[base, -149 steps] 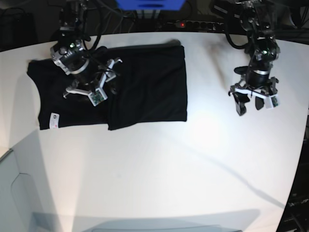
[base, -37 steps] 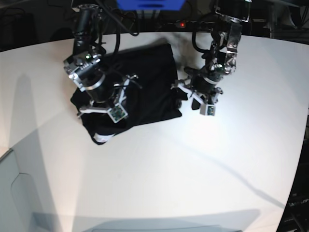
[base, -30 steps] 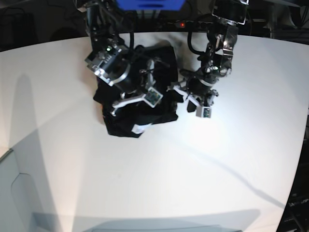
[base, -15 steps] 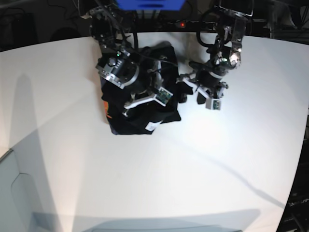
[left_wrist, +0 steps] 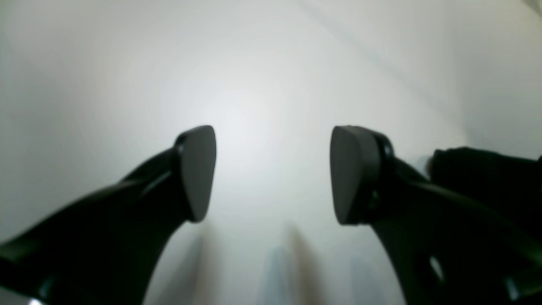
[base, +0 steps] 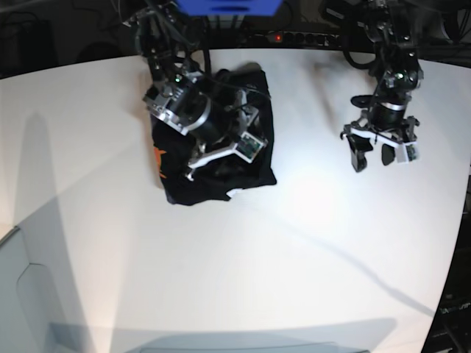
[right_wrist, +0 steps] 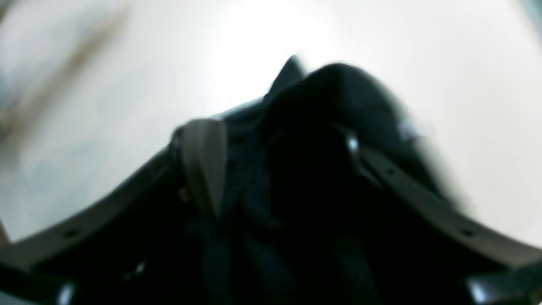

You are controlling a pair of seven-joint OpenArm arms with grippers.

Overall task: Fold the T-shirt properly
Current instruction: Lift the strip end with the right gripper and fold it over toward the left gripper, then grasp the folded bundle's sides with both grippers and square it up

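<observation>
t-shirt (base: 213, 165) lies bunched in a dark folded heap on the white table (base: 235, 279), toward the far left in base view, orange print (base: 159, 160) showing at its left edge, small white bit at the lower edge. right gripper (base: 224, 140) sits over the heap; in r wrist view it's blurred, black cloth (right_wrist: 322, 127) fills the space betw its fingers (right_wrist: 203, 161), which look spread, can't tell if cloth is pinched or just lying there. left gripper (base: 379, 151) hangs over bare table well apart from the shirt, on base view's right; l wrist view shows fingers (left_wrist: 199, 173) wide apart w/ nothing betw them, only table.
</observation>
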